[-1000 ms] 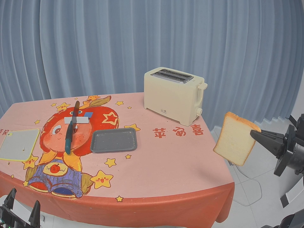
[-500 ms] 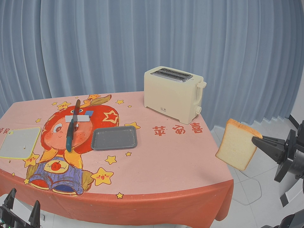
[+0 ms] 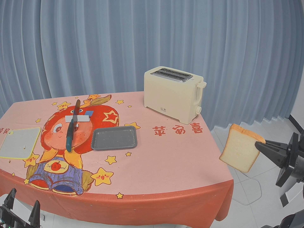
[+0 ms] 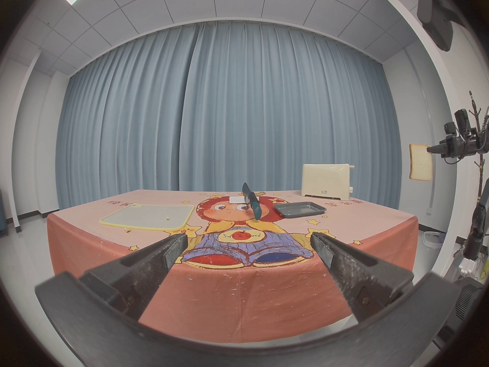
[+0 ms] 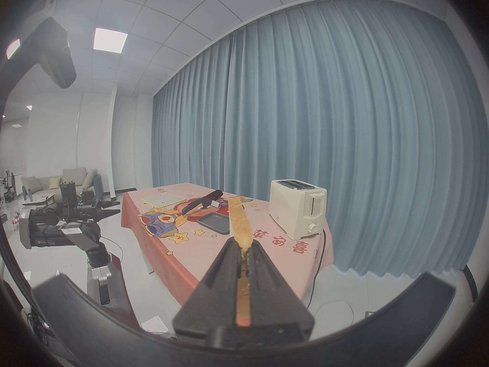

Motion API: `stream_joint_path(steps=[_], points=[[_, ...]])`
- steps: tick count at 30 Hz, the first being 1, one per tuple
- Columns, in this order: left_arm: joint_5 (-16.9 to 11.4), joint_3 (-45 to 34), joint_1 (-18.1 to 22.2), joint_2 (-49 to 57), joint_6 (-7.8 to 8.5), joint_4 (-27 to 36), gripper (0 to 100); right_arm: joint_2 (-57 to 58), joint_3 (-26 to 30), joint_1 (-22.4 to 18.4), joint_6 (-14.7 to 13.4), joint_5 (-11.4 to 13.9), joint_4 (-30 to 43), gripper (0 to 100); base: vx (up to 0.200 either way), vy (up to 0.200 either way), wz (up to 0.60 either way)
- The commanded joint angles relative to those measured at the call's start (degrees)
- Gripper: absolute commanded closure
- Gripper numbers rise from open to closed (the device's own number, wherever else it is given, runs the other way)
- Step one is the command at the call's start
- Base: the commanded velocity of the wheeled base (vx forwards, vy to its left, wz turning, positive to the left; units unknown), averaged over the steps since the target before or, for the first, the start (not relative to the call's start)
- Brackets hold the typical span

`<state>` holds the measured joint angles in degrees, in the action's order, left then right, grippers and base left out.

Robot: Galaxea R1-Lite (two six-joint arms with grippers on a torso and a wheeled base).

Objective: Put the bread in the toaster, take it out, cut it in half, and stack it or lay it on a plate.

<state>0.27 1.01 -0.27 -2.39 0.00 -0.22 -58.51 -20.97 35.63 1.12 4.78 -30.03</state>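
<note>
Since your right pincer (image 3: 257,144) clamps the soft, light, brown-crusted white bread slice (image 3: 239,148) by its nearest edge, squeeze gently: it likely tears easily.

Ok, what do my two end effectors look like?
Both are matte black. The left end effector has two flat, wedge-shaped fingers, scuffed on the inner faces, on a broad curved crossbar. The right end effector has long fingers tapering to points, on a dark wrist housing.

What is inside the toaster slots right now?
Nothing sticks out of the toaster: both slots show only metal guides. Their depths are hidden. The bread is in the right gripper, beside the table.
</note>
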Motion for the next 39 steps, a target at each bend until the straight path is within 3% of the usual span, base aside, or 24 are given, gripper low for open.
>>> stream_joint_path(steps=[1, 16, 39], points=[[0.00, -1.01, 0.00, -0.07, 0.00, -0.04, 0, -0.02, 0.14, 0.05, 0.20, 0.14, 0.23, 100, 0.000, 0.000, 0.00], [0.08, -1.01, 0.00, -0.07, 0.00, -0.04, 0, -0.20, 1.19, 0.93, 1.25, 2.43, 0.23, 100, 0.000, 0.000, 0.00], [0.08, -1.01, -0.08, -0.07, -0.09, -0.04, 0, -0.20, 2.07, 1.02, 1.34, 2.43, 0.41, 100, 0.000, 0.200, 0.00]])
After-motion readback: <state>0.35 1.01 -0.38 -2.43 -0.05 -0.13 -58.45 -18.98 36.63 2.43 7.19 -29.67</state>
